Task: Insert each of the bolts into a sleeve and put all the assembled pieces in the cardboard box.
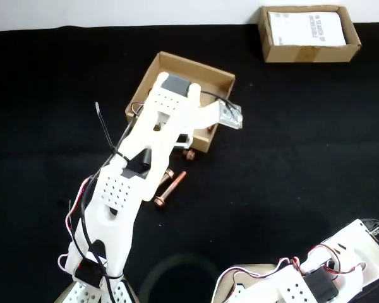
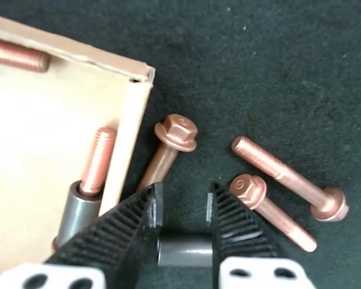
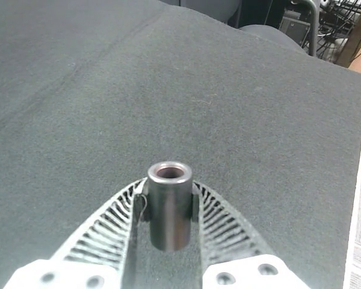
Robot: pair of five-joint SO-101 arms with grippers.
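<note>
Left wrist view: L gripper [image 2: 184, 192] jaws narrowly apart, grey sleeve [image 2: 183, 251] lying across gap near their base; can't tell if pinched. Past tips, 3 copper bolts [image 2: 271, 211] on black table [image 2: 259, 72], one just beside cardboard box [image 2: 129, 138] wall. Inside box: bolt-in-sleeve piece [image 2: 87, 192]. R gripper [image 3: 168, 188] clamps upright sleeve [image 3: 168, 217], bore up.
</note>
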